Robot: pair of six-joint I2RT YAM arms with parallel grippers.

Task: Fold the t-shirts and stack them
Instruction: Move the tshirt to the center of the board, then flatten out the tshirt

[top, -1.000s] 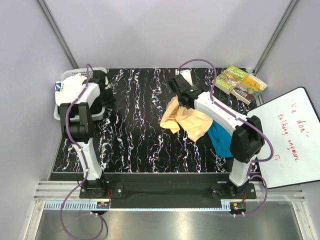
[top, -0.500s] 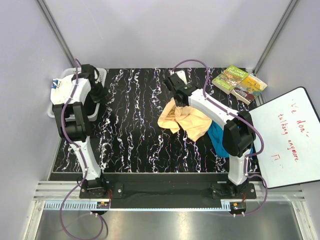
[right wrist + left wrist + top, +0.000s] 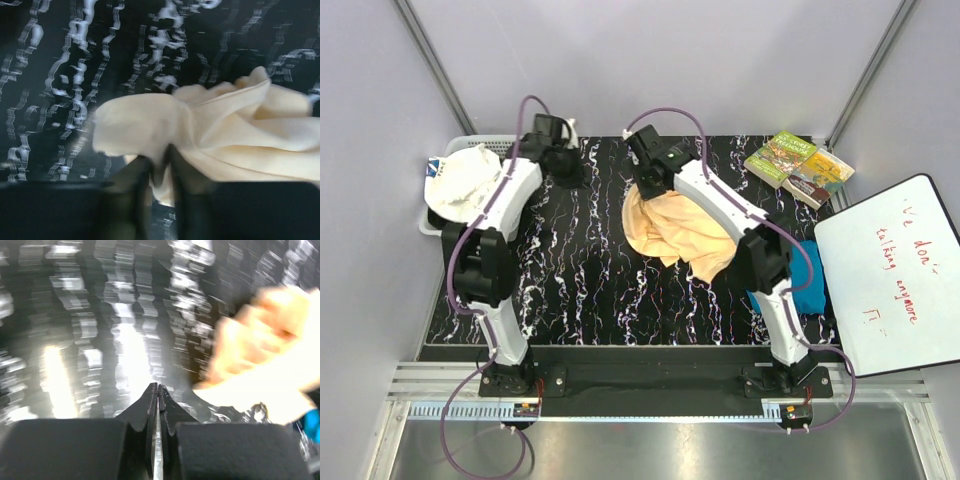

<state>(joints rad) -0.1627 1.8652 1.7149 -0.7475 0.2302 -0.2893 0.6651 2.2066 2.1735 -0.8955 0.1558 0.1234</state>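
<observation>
Peach-yellow t-shirt (image 3: 680, 235), from above: an unfolded, crumpled heap about mid-table on the black marbled table (image 3: 580, 290). Its far-left edge is at the right gripper.
Teal-blue t-shirt (image 3: 810, 285), from above: lies at the table's right side, just beside the whiteboard (image 3: 895, 275), partly hidden behind the right arm.
Basket (image 3: 480, 140), from above: pale plastic, at the table's far-left corner. It holds a bunched white cloth (image 3: 470, 178) with a dark blue patch at its left edge. Anything beneath the cloth is hidden.
Left gripper (image 3: 566, 170), from above: reaches over bare table just right of the basket, apart from both shirts. The jaws are too small to read here.
Right gripper (image 3: 642, 188), from above: sits at the far-left edge of the peach heap.
Books (image 3: 798, 165), from above: two paperbacks side by side at the far-right corner.
Left wrist view: blurred. The left gripper (image 3: 157, 400) has its fingers pressed together with only a hairline slit and nothing between them. The peach-yellow t-shirt (image 3: 265, 355) lies to the right, apart from the fingers. A sliver of bright blue at the right edge is too blurred to name.
Right wrist view: the right gripper (image 3: 161, 182) is clamped on a fold of the peach-yellow t-shirt (image 3: 225, 135). The cloth bunches between the two dark fingers and spreads away to the right over the table.
</observation>
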